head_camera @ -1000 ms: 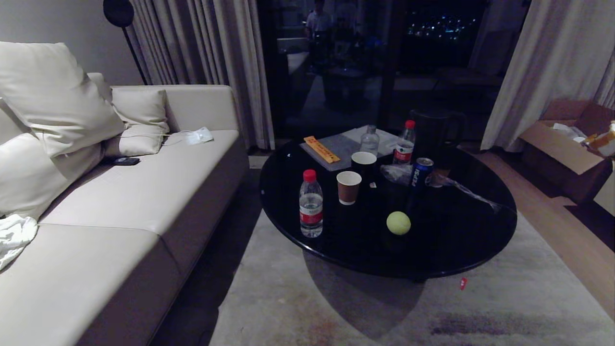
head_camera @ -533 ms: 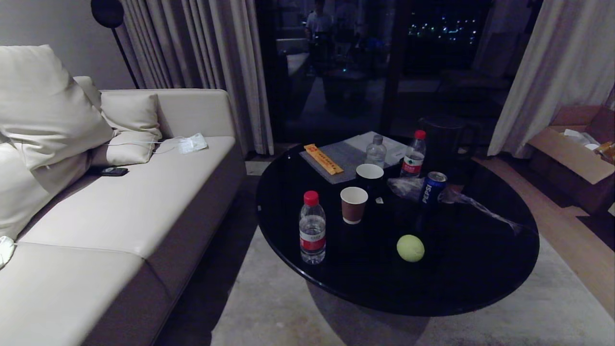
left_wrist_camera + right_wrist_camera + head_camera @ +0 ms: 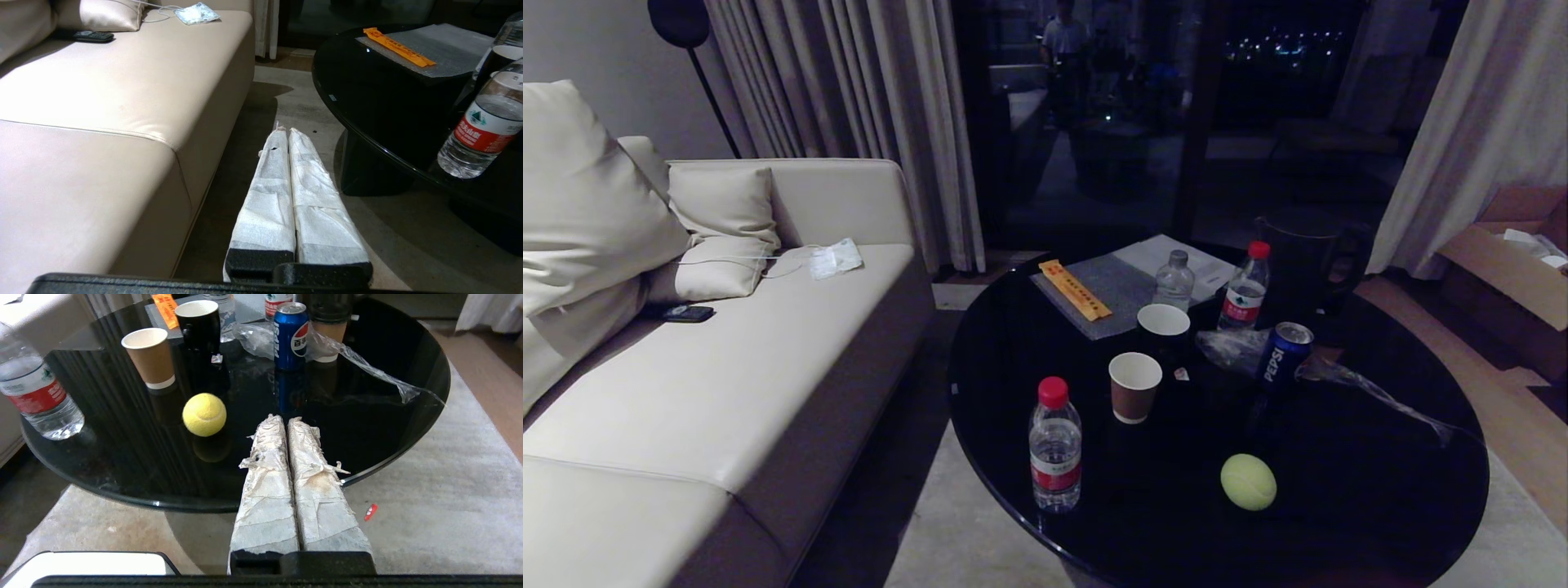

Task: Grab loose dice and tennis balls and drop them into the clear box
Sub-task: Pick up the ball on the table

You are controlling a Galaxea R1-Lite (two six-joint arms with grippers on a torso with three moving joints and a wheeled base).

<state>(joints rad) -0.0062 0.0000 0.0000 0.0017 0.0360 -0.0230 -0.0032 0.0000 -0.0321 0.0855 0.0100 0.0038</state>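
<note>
Yellow-green felt marks the only task item in sight: one tennis ball [image 3: 1248,482] is seen lying loose on the black glass table [image 3: 1380,490], at about 7 o'clock from the Pepsi can [image 3: 1282,353] and 4 o'clock from the brown paper cup [image 3: 1134,386]. Neither the dice nor the clear box is visible in any view. The right gripper [image 3: 287,421] is held with its wrapped fingers pressed together, empty, high above the table and still well short of the ball; the left gripper [image 3: 288,131] is likewise closed on nothing, high over the gap between sofa [image 3: 727,392] and table. For a clean pickup, the right fingers should be spread before the approach, then centred over the ball so that it is not nudged and rolled across the smooth glass towards the rim.
</note>
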